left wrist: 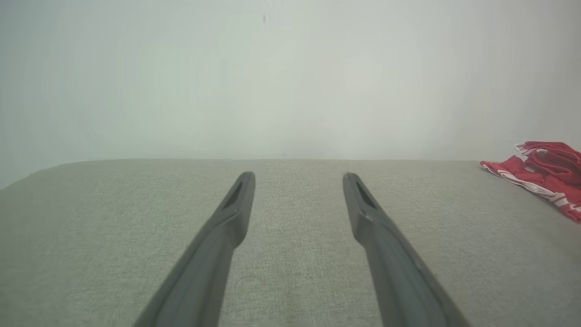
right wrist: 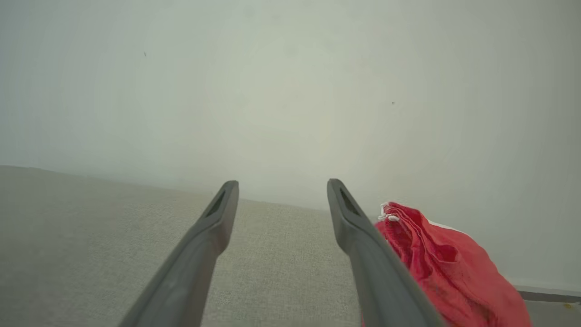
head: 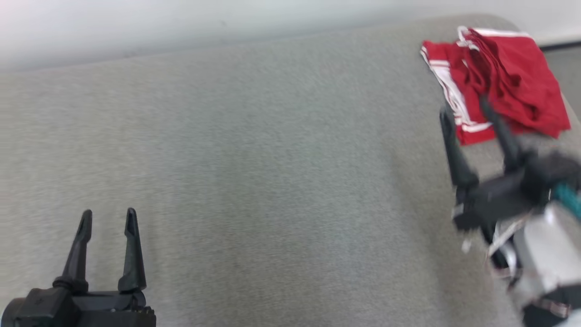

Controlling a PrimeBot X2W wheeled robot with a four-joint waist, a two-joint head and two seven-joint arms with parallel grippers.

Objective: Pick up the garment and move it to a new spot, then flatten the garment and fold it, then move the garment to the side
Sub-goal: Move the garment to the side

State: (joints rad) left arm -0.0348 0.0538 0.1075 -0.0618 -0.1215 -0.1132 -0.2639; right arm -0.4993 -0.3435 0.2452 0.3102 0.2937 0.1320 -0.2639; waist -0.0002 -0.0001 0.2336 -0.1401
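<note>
A crumpled red garment with white stripes (head: 499,77) lies at the far right corner of the grey fabric surface (head: 254,172). My right gripper (head: 463,109) is open just in front of it, its fingertips in the air short of the garment with nothing between them. In the right wrist view the red garment (right wrist: 445,268) lies to the right of the right finger, and the right gripper (right wrist: 281,190) spans bare fabric. My left gripper (head: 109,218) stands open at the lower left, far from the garment. The left wrist view shows the left gripper (left wrist: 299,179) open and the garment (left wrist: 542,175) at the right edge.
A pale wall (head: 181,22) runs behind the grey surface. The surface's right edge (head: 569,100) falls away beside the garment, with a dark floor strip (right wrist: 544,295) beyond it. A broad stretch of grey fabric lies between the two grippers.
</note>
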